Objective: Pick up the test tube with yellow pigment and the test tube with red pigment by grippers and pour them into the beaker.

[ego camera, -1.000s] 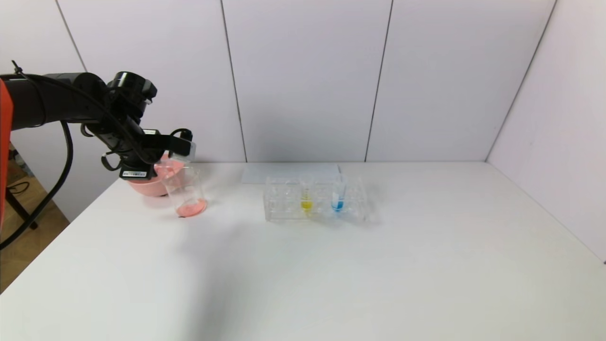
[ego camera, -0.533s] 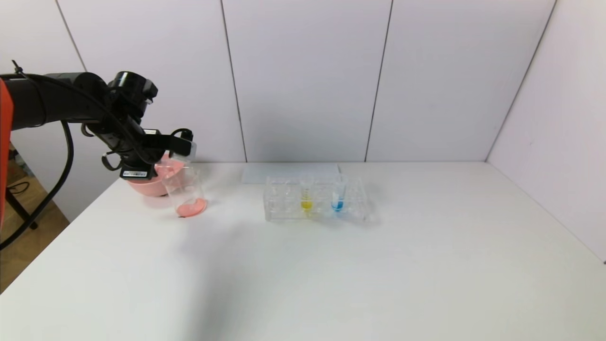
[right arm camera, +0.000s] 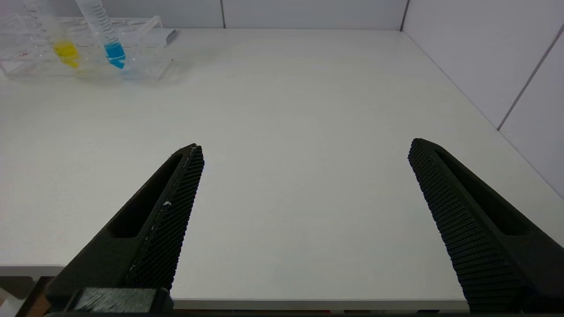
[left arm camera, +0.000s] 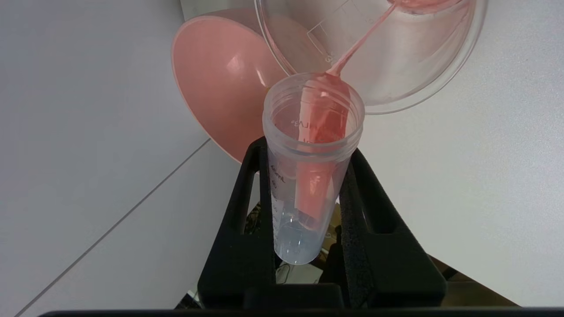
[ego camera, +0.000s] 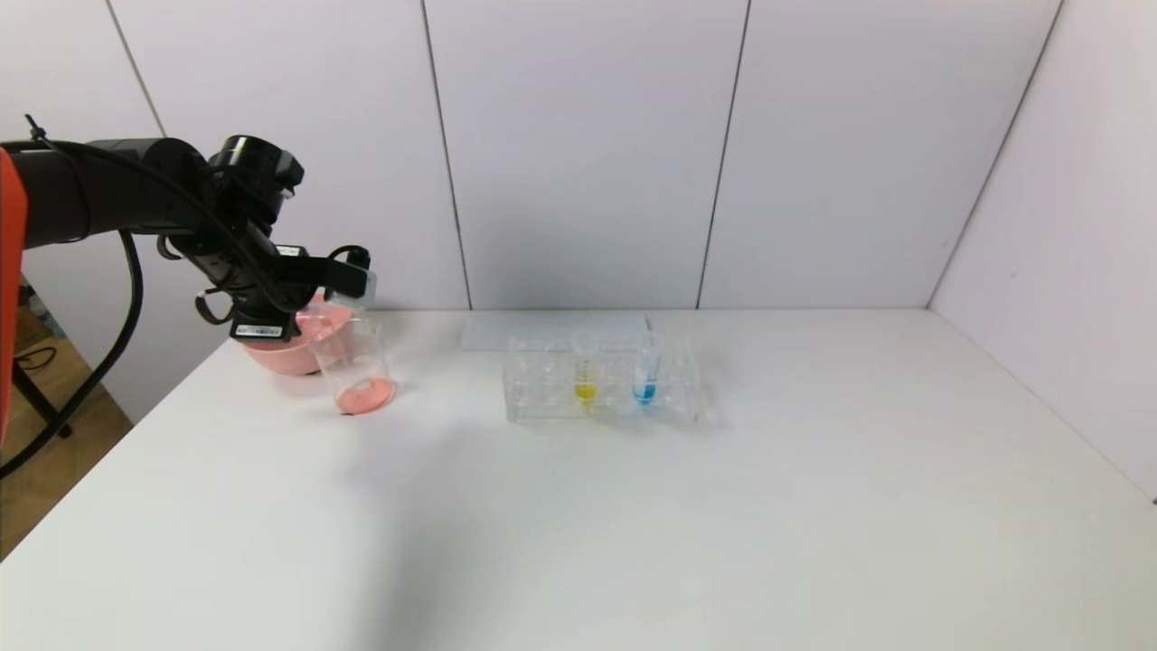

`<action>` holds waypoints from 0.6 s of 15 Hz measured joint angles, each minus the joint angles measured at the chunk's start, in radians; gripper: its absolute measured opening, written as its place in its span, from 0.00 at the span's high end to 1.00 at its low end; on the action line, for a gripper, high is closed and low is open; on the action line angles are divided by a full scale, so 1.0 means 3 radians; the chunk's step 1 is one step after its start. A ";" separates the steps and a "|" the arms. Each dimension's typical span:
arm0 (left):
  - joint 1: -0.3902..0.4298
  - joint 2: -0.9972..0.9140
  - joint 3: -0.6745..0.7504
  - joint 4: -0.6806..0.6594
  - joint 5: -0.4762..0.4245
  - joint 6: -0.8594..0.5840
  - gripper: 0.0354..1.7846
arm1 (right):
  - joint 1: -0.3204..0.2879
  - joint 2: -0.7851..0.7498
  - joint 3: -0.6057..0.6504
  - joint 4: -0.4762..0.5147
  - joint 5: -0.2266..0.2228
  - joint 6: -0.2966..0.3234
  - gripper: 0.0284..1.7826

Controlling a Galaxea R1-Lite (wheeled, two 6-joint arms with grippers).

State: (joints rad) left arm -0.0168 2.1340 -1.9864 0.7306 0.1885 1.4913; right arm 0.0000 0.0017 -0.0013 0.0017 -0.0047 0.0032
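My left gripper (ego camera: 351, 277) (left arm camera: 308, 149) is shut on the test tube with red pigment (left arm camera: 308, 176), tipped mouth-down over the beaker (ego camera: 352, 366). A thin red stream runs from the tube's mouth into the beaker (left arm camera: 418, 66), and red liquid pools on its bottom. The test tube with yellow pigment (ego camera: 585, 371) (right arm camera: 66, 50) stands upright in the clear rack (ego camera: 542, 389) at the table's middle. My right gripper (right arm camera: 305, 145) hangs open and empty over the near right part of the table, outside the head view.
A pink bowl (ego camera: 276, 354) (left arm camera: 216, 79) sits just behind the beaker at the table's left edge. A tube with blue liquid (ego camera: 644, 375) (right arm camera: 112, 46) stands in the rack beside the yellow one. A pale sheet (ego camera: 551, 330) lies behind the rack by the wall.
My left gripper with the red tube has held still above the beaker. Rack, tubes and bowl have not moved.
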 joint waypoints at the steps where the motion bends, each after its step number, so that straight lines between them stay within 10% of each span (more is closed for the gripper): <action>1: -0.0001 0.0000 0.0000 0.0000 0.0001 0.0001 0.77 | 0.0000 0.0000 0.0000 0.0000 0.0000 0.0000 0.05; 9: -0.0022 0.0000 0.0000 -0.0019 0.0123 0.0008 0.77 | 0.0000 0.0000 0.0000 0.0000 0.0001 0.0000 0.05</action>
State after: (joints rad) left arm -0.0234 2.1340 -1.9864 0.7249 0.2255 1.4936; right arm 0.0000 0.0017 -0.0013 0.0017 -0.0043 0.0032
